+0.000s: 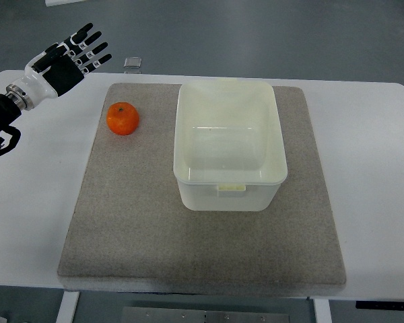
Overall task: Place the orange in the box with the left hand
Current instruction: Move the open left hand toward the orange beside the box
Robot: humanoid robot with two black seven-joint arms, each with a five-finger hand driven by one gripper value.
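Observation:
An orange lies on the grey mat near its far left corner. To its right stands a pale, translucent plastic box with nothing inside. My left hand hovers beyond the table's far left corner, up and to the left of the orange, well apart from it. Its fingers are spread and hold nothing. The right arm does not show.
The mat covers the middle of a white table. A small square clear object lies on the floor just past the table's far edge. Grey floor surrounds the table.

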